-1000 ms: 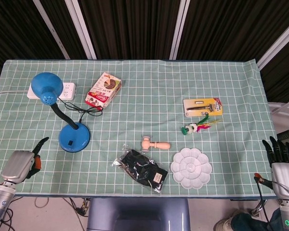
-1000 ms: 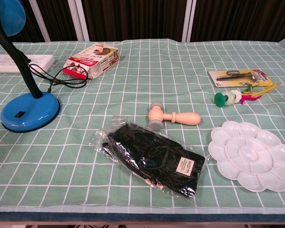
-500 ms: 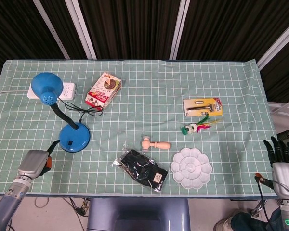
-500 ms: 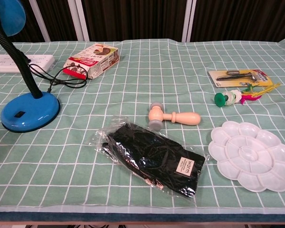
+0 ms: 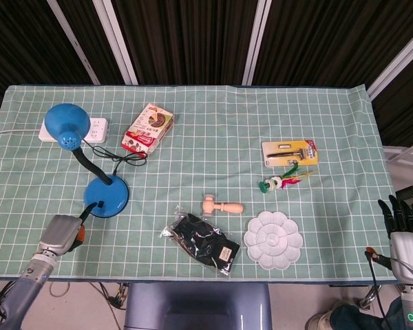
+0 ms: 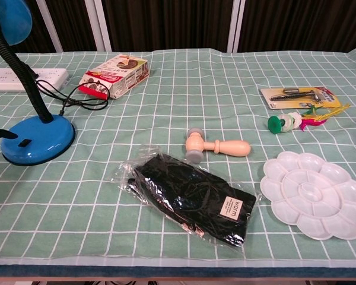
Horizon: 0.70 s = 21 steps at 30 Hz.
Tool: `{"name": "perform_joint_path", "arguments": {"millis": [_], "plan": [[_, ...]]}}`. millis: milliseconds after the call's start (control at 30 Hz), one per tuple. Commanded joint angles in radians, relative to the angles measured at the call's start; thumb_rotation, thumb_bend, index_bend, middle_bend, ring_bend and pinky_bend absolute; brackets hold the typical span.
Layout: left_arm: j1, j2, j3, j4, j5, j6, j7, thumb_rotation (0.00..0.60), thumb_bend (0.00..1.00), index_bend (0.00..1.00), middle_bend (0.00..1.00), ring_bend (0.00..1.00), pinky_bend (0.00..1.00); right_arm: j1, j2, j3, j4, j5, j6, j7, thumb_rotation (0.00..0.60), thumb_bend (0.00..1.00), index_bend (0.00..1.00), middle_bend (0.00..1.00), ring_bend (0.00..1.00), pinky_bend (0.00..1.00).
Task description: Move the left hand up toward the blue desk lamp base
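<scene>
The blue desk lamp stands at the table's left, its round base point(image 5: 107, 196) point(image 6: 38, 140) on the green checked cloth, with a black gooseneck rising to the blue shade point(image 5: 67, 126). My left hand point(image 5: 64, 233) hovers over the front left edge just below the base. Its dark fingers point(image 5: 82, 213) reach up to the base's near-left rim. In the chest view only one black fingertip point(image 6: 0, 134) shows, at the base's left side; I cannot tell if it touches. It holds nothing. My right hand point(image 5: 403, 227) stays off the table's right edge, fingers upright and apart.
A white power strip point(image 5: 91, 128) and the lamp's black cord point(image 6: 77, 98) lie behind the base, beside a snack box point(image 5: 148, 128). A wooden mallet point(image 5: 221, 205), a bagged black item point(image 5: 201, 245), a white palette point(image 5: 273, 238), a feather toy point(image 5: 282, 181) and a tool pack point(image 5: 289, 152) lie to the right.
My left hand has moved right and down along the front edge, from well left of the lamp to its base. Its fingertip now enters the chest view. The right hand is still.
</scene>
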Motion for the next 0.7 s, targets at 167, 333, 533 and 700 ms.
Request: {"name": "perform_joint_path", "arguments": {"millis": [167, 333, 533, 700], "plan": [[-0.005, -0.014, 0.003, 0.005, -0.007, -0.001, 0.019, 0.600, 0.89, 0.03, 0.83, 0.84, 0.91, 0.000, 0.000, 0.001, -0.002, 0.003, -0.001, -0.002, 0.600, 0.15, 0.08, 0.05, 0.03, 0.00], [-0.012, -0.019, 0.000, -0.007, -0.013, 0.000, 0.034, 0.600, 0.89, 0.03, 0.83, 0.84, 0.91, -0.001, 0.000, 0.001, -0.002, 0.005, 0.000, -0.004, 0.600, 0.15, 0.08, 0.05, 0.03, 0.00], [-0.015, -0.024, 0.001, -0.016, -0.025, 0.002, 0.056, 0.600, 0.89, 0.03, 0.83, 0.84, 0.91, -0.002, 0.000, 0.003, -0.003, 0.008, 0.000, -0.005, 0.600, 0.15, 0.08, 0.05, 0.03, 0.00], [-0.015, -0.027, 0.000, -0.018, -0.040, 0.004, 0.064, 0.600, 0.89, 0.03, 0.83, 0.84, 0.91, -0.002, -0.001, 0.004, -0.003, 0.011, 0.000, -0.007, 0.600, 0.15, 0.08, 0.05, 0.03, 0.00]]}}
